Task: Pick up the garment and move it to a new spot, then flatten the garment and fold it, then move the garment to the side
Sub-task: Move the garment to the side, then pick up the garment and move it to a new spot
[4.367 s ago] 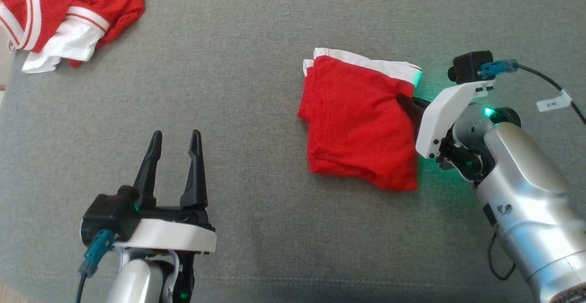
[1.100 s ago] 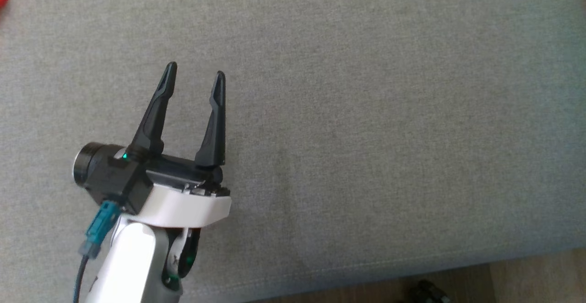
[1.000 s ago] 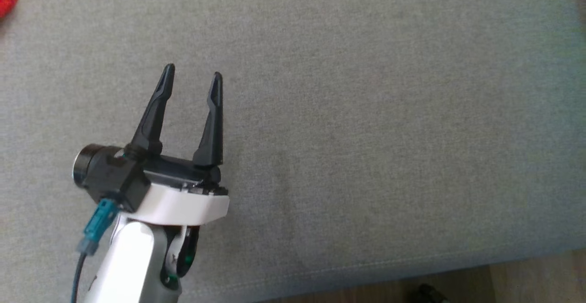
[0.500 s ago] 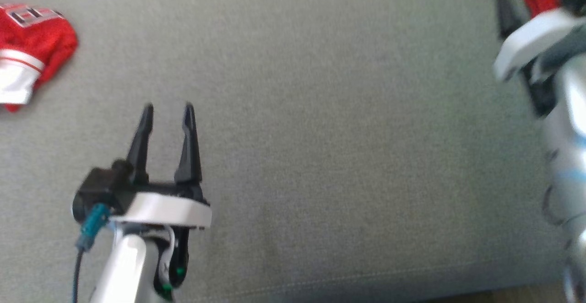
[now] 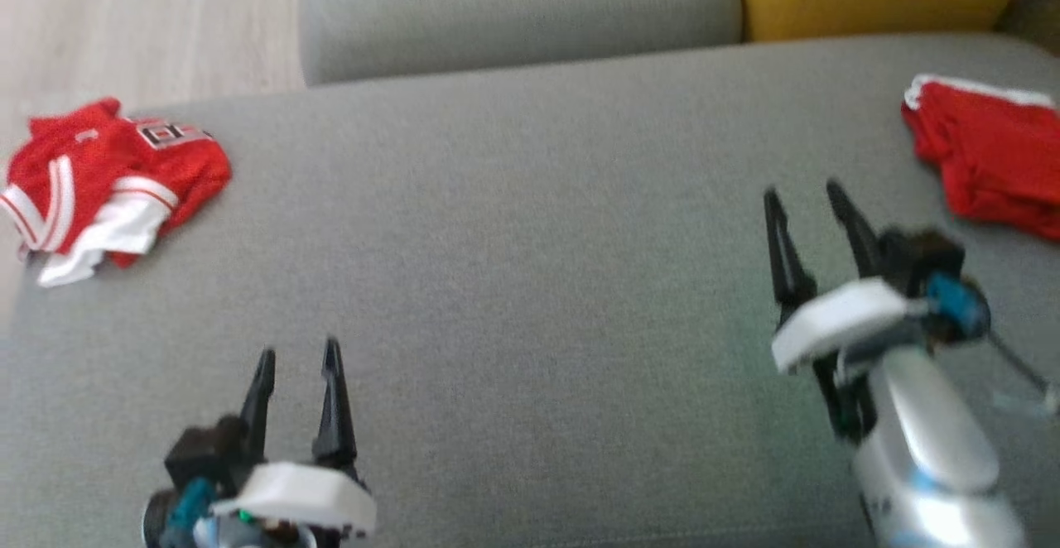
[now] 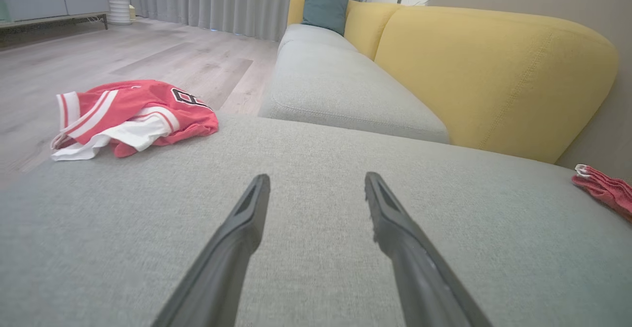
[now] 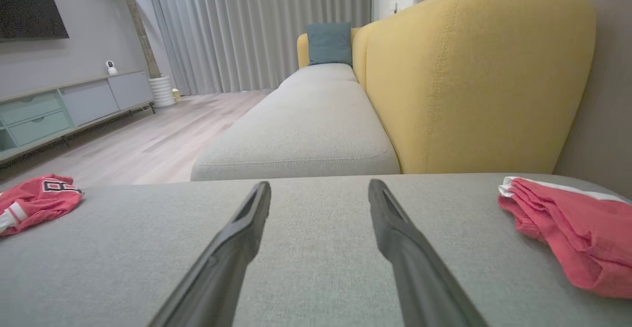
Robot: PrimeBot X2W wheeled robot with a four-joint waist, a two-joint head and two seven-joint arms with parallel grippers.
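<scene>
Hovering over the grey fabric sofa seat (image 5: pixel 530 242), my left gripper (image 5: pixel 298 349) and right gripper (image 5: pixel 802 190) both stand wide open and empty; the folded red cloth garment with white trim (image 5: pixel 985 159) lies at the seat's right edge, apart from my right gripper; a crumpled red-and-white jersey (image 5: pixel 108 175) lies far left.

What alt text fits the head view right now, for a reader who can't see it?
The left tool and right tool hover open and empty over a grey sofa seat. A folded red garment lies at the seat's far right, a crumpled red-and-white jersey at its far left.
</scene>
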